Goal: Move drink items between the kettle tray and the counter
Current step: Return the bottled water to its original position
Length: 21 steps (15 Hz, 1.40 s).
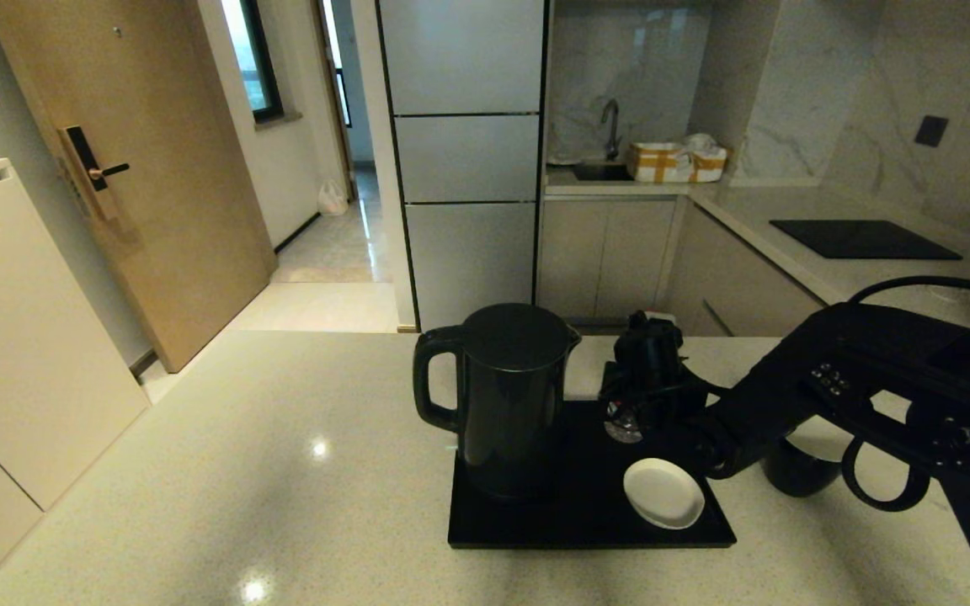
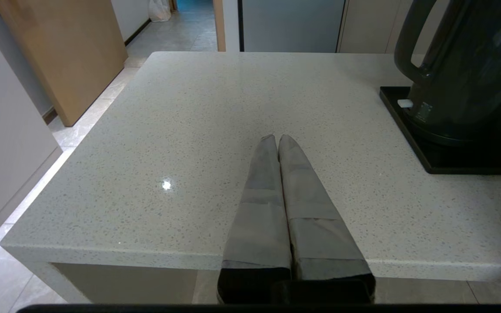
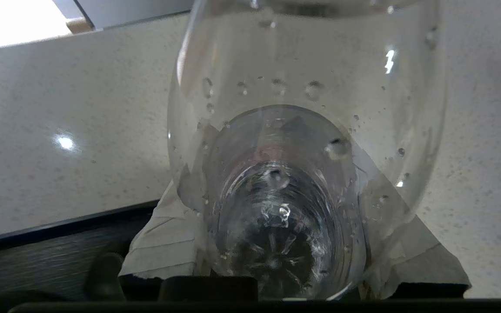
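Right wrist view shows the right claw [image 3: 276,243] pinching a small clear drinking glass [image 3: 302,130] between its pads, the glass's long axis running upright, across the claw's fingers. It hangs over the far edge of the flat black kettle tray [image 1: 535,522], probably just clear of it, right of the tall black electric kettle [image 1: 510,396]. Beige speckled tabletop [image 1: 241,471] lies beyond. Left claw [image 2: 278,143], pressed together, idles left of the tray.

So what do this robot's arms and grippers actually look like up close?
The right arm is bulky, glossy black, with small buttons on its casing and a black cable looping over it. The left gripper has two long, tapering fingers wrapped in grey fabric-like padding, black at the base. The right gripper's fingers wear similar pale grey padding.
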{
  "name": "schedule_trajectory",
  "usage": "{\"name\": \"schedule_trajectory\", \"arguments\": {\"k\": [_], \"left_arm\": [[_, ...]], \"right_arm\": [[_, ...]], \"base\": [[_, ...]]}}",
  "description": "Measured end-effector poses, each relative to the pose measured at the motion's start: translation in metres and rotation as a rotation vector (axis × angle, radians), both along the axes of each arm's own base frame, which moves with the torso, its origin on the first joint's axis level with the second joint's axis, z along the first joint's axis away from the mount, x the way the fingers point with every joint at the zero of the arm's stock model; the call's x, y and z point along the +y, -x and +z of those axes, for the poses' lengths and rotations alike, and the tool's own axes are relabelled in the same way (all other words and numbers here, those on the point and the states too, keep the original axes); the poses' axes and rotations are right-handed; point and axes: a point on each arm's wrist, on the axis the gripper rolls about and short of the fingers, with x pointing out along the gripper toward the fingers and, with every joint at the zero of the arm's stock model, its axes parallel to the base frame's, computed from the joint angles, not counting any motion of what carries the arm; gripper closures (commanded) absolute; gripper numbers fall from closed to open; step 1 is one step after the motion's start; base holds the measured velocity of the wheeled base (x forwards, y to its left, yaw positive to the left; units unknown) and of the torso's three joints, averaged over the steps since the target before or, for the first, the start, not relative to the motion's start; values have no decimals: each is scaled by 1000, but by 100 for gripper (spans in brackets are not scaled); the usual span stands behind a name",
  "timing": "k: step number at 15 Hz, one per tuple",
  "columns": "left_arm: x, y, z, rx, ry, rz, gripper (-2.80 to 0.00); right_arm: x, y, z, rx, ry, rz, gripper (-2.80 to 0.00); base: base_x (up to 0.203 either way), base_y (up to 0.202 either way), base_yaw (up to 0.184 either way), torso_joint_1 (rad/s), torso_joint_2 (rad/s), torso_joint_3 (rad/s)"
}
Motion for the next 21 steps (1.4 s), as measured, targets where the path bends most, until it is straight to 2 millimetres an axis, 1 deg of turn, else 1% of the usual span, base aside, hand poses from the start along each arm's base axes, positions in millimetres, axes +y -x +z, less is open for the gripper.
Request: {"name": "schedule_trajectory", "arguments": {"k": [4, 5, 10, 12, 14, 21], "left_arm": [[0, 0, 0, 0, 0, 0, 0], [0, 0, 0, 0, 0, 0, 0], [0, 0, 0, 0, 0, 0, 0], [0, 0, 0, 0, 0, 0, 0], [0, 0, 0, 0, 0, 0, 0], [0, 0, 0, 0, 0, -1, 0]], "right_arm": [[-1, -4, -12, 6, 24, 2, 0], [-2, -4, -13, 9, 27, -1, -280], [-4, -2, -16, 30, 36, -1, -280], [-6, 3, -13, 43, 39, 5, -280], [-9, 12, -8, 57, 41, 10, -280], [-16, 61, 11, 107, 46, 44, -280]], "base": [[0, 0, 0, 0, 0, 0], [0, 0, 0, 0, 0, 0], [0, 0, 0, 0, 0, 0], [0, 0, 0, 0, 0, 0], [0, 0, 0, 0, 0, 0], [0, 0, 0, 0, 0, 0]]}}
